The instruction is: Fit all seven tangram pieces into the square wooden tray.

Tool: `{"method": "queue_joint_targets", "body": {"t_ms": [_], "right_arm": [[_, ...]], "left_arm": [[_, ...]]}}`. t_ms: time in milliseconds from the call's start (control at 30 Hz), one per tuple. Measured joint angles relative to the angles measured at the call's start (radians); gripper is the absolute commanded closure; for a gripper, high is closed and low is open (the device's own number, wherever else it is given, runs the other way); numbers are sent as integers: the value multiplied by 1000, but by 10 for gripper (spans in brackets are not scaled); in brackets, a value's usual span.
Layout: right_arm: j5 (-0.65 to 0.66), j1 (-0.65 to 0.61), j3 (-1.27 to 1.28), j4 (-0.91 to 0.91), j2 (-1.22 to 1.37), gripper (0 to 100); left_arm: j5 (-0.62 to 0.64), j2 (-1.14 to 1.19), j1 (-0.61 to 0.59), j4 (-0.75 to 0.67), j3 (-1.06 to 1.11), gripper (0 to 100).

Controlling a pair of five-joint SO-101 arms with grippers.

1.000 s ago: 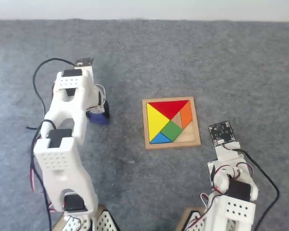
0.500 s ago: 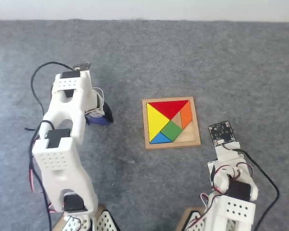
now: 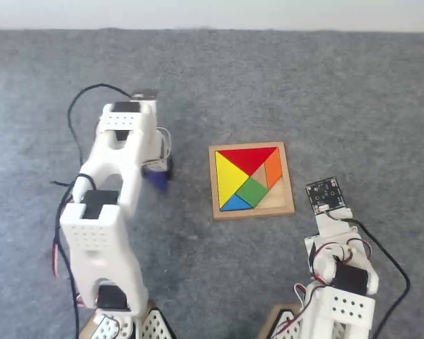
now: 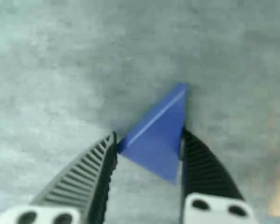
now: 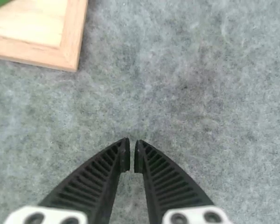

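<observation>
Left gripper (image 4: 148, 140) is closed on a dark blue triangle piece (image 4: 158, 133). One black ribbed finger (image 4: 95, 170) presses one side of the piece and the other finger presses the other side. One pointy corner sticks out past the fingertips. From the high view, the left gripper (image 3: 158, 168) and the dark blue triangle piece (image 3: 156, 179) are at the end of the white left arm (image 3: 109, 183). I cannot tell if the piece touches the grey fuzzy mat (image 3: 198, 85) under it. A black cable (image 3: 74, 116) loops beside that arm.

The square wooden tray (image 3: 289, 176) lies flat on the mat, near the left gripper, with a strip of bare mat between them. Inside it are a red triangle (image 3: 249, 158), a yellow triangle (image 3: 229, 176), a green square (image 3: 252, 191), an orange piece (image 3: 273, 169) and a small light blue triangle (image 3: 234, 204). The tray corner closest to the right arm (image 3: 337, 279) shows bare wood.

Right gripper (image 5: 132, 156) holds nothing, and its two black fingertips almost touch. It points down at the mat, with a corner of the tray (image 5: 67, 46) nearby.
</observation>
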Motion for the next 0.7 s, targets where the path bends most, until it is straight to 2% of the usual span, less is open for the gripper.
{"method": "queue_joint_targets", "body": {"t_ms": [300,433,567,700], "right_arm": [[0,0,0,0,0,961],[0,0,0,0,0,961],[0,0,0,0,0,961],[0,0,0,0,0,961]], "left_arm": [[-63,-215,255,94,-23,808],[-86,-290,313,110,-23,804],[-132,-298,288,103,-18,804],[-170,-249,157,12,38,804]]}}
